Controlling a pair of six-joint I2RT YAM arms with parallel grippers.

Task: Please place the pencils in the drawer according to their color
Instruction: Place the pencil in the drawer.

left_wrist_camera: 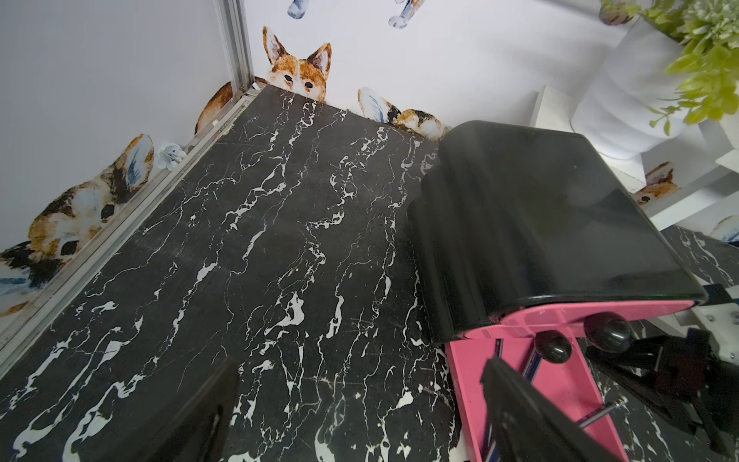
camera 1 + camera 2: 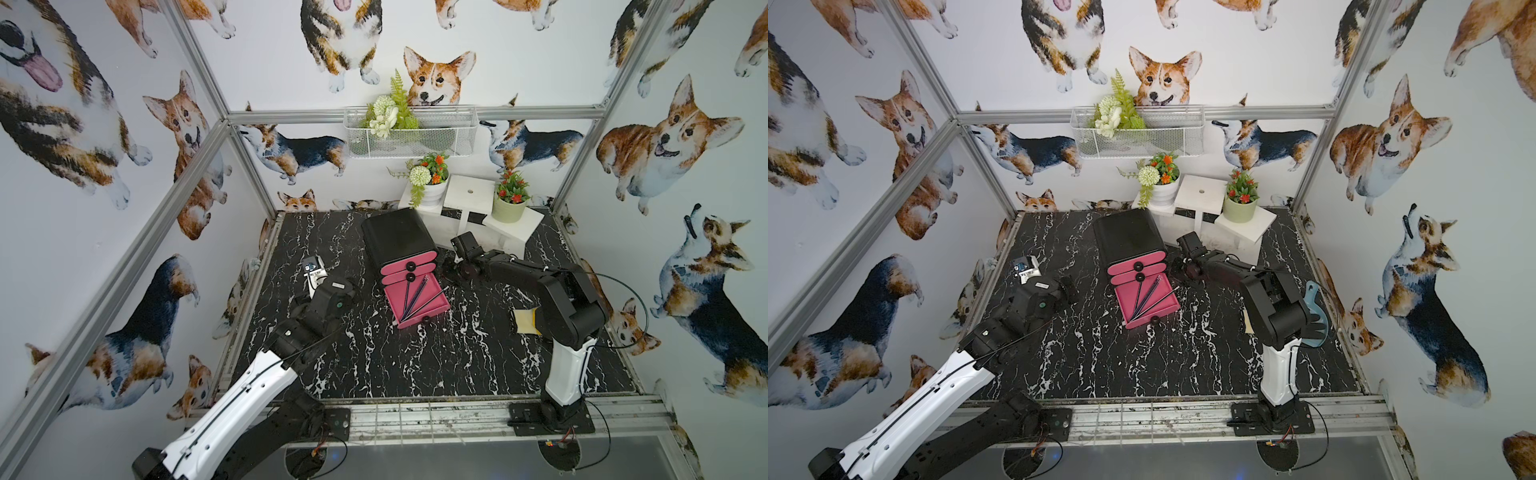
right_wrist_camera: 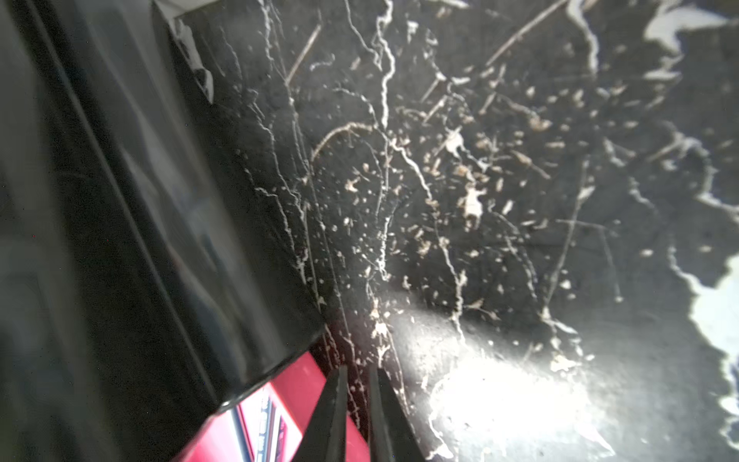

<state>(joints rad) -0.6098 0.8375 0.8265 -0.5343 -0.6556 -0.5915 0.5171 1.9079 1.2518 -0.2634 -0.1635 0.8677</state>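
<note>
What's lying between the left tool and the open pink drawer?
Only bare marble tabletop separates the left tool from the drawer; both top views show it.

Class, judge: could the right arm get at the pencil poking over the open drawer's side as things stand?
Probably yes: the right gripper sits beside the drawer, near the end of that pencil, with nothing between them.

Black marble tabletop (image 2: 415, 365) bears drawer unit (image 2: 397, 237), white stand (image 2: 469, 195).
</note>
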